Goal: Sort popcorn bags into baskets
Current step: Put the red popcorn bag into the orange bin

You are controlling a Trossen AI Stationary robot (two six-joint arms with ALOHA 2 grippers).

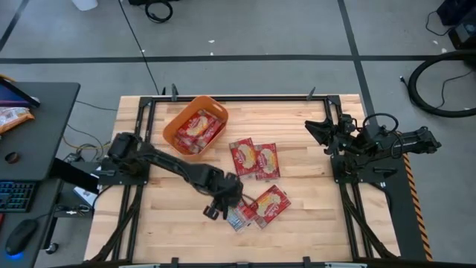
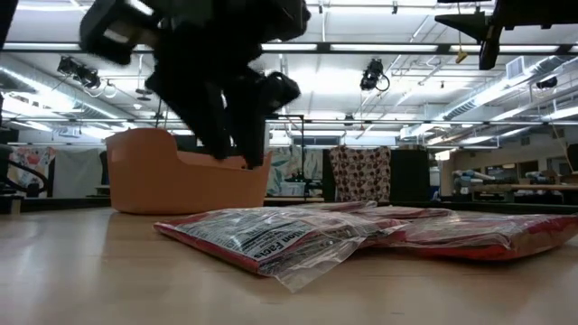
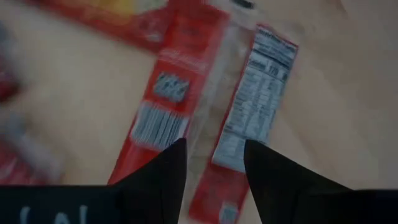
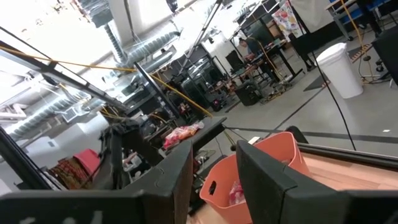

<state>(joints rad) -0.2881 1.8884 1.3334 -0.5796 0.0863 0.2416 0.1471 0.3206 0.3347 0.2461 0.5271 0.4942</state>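
My left gripper hovers open just above a popcorn bag lying flat on the table, back side up, with its barcode and nutrition label showing. This bag partly overlaps another red bag. Two more red bags lie side by side in the table's middle. The orange basket stands at the far left and holds several red bags. My right gripper waits open at the table's right, raised and pointing toward the basket.
Black metal rails run along the table's left and right sides and its far edge. A dark desk with a keyboard and a mouse stands left of the table. Bare wood shows at the near left and between the bags and the right arm.
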